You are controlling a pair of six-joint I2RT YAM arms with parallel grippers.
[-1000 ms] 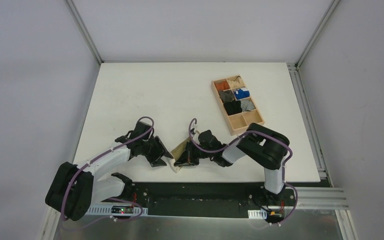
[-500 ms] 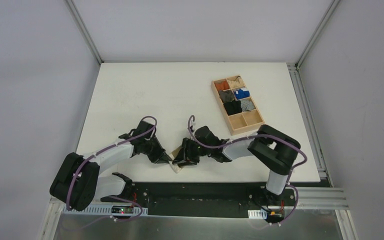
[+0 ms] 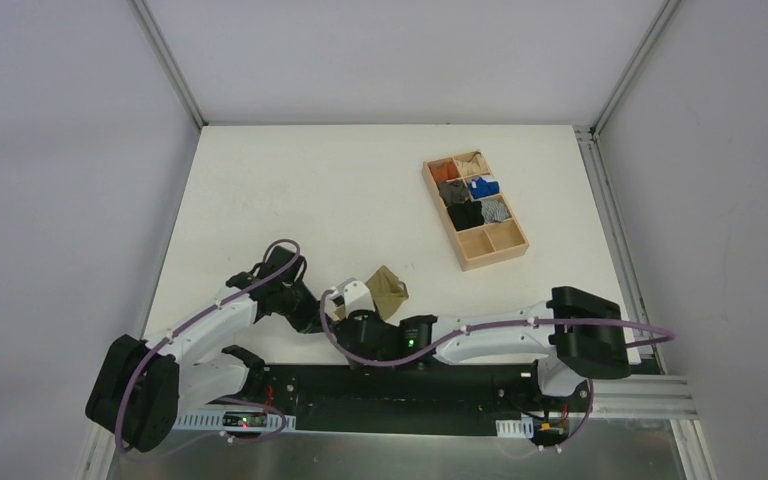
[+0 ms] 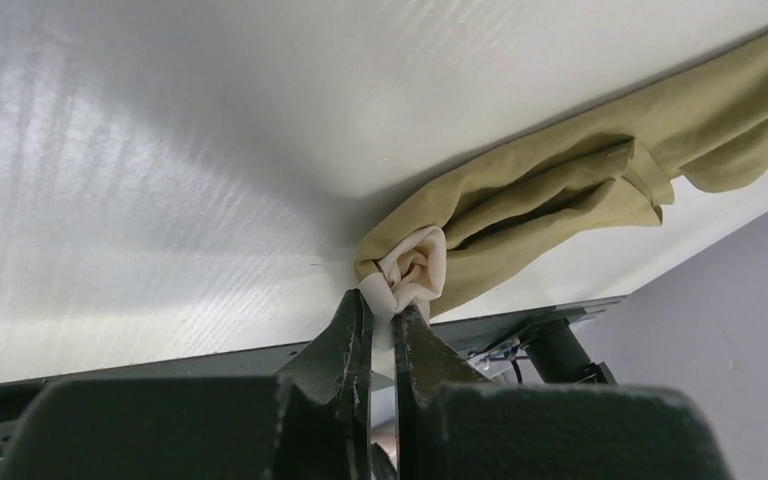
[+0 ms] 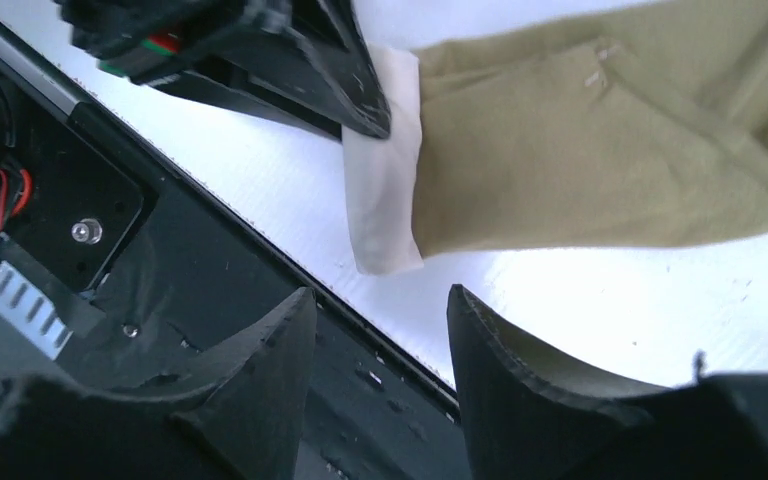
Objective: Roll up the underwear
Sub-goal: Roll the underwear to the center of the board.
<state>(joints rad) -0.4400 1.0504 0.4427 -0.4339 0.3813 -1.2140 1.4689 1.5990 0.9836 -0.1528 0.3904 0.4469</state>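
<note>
A robotics lab cell: plain white walls [image 3: 390, 60] and aluminium framing [image 3: 611, 220] enclose a white table [image 3: 310, 190] ahead of the right fingers [image 5: 260, 390], with an exposed circuit board [image 3: 245, 421] behind them.

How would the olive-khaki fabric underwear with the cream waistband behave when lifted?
Probably floppy: the olive-khaki fabric underwear lies in soft folds. Its rolled waistband, pinched by the left gripper, may unroll.

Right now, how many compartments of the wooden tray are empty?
2. Both are in the near-end row of the wooden tray: the left compartment and the right compartment. The other six hold fabric bundles; none is hidden.
</note>
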